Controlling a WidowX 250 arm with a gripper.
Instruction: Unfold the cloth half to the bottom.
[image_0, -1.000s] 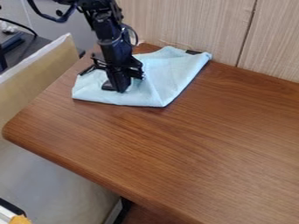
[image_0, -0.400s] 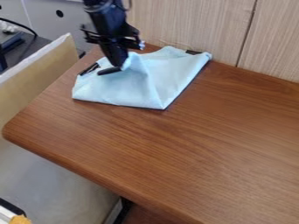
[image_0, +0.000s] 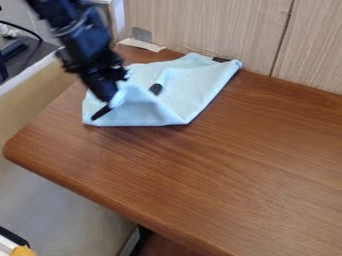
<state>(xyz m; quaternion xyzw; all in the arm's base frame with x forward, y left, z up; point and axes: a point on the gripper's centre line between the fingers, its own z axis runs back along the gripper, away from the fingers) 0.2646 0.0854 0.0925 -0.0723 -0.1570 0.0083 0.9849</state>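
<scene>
On the table (image_0: 220, 170), your cloth (image_0: 194, 82) looks mid-unfold; next, draw the held layer toward the bottom, lay it flat and release.
Cloth sits under your gripper (image_0: 111, 102), most of it spreading to the right of the tips; you appear closed on it, with a raised fold (image_0: 141, 101) running right from the grip. Risk: slipping or dragging the lower layer.

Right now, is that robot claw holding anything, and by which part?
Yes: the black gripper appears to pinch the light-blue cloth by a raised fold toward the picture's left.
</scene>
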